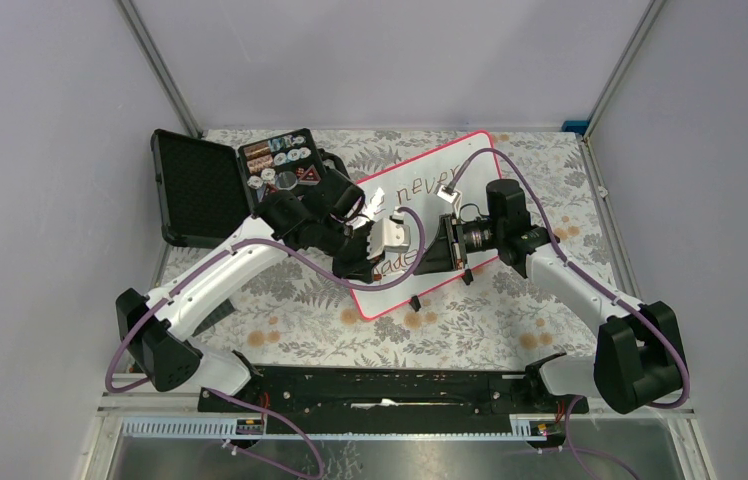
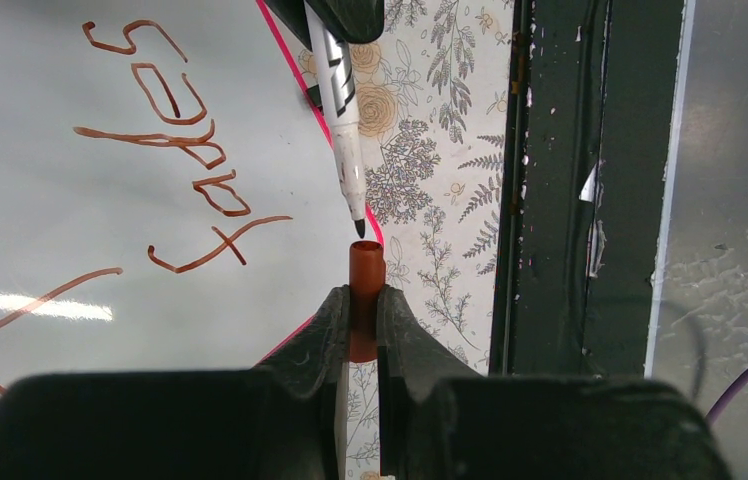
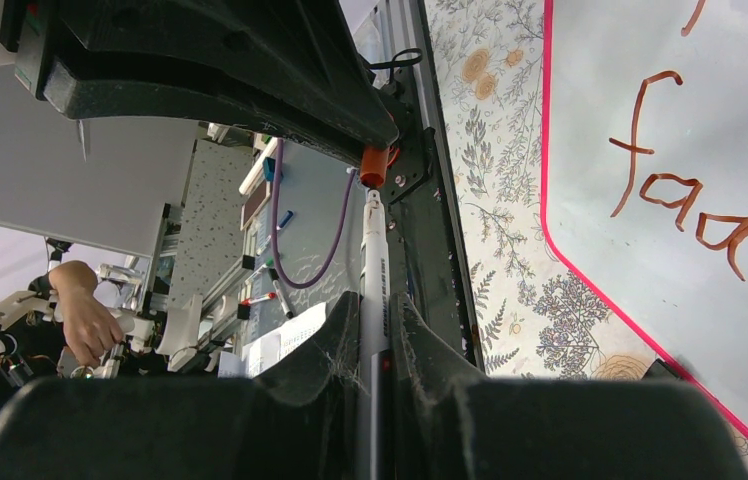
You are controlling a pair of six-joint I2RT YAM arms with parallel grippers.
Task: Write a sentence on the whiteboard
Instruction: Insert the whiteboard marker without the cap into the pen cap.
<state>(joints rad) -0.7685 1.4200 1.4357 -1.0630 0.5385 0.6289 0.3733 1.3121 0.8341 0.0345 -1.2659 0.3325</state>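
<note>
The whiteboard [image 1: 473, 163] lies tilted on the floral cloth, pink-rimmed. On it is the brown handwritten sentence [image 1: 427, 188]; "never" and part of "fades" [image 2: 175, 150] [image 3: 710, 205] show, and the arms cover the rest. My left gripper [image 1: 382, 248] [image 2: 358, 298] is shut on a brown marker cap [image 2: 366, 285], its open mouth facing the marker. My right gripper [image 1: 442, 247] [image 3: 377, 305] is shut on the white marker [image 3: 374, 255] [image 2: 342, 110]. The marker's dark tip points at the cap, lined up with it, a small gap between them, above the board's near edge.
An open black case [image 1: 212, 187] with small parts lies at the back left, next to the left arm. Two black clips [image 1: 415, 302] sit on the board's near long edge. A black rail [image 1: 380, 385] runs along the table's front between the arm bases.
</note>
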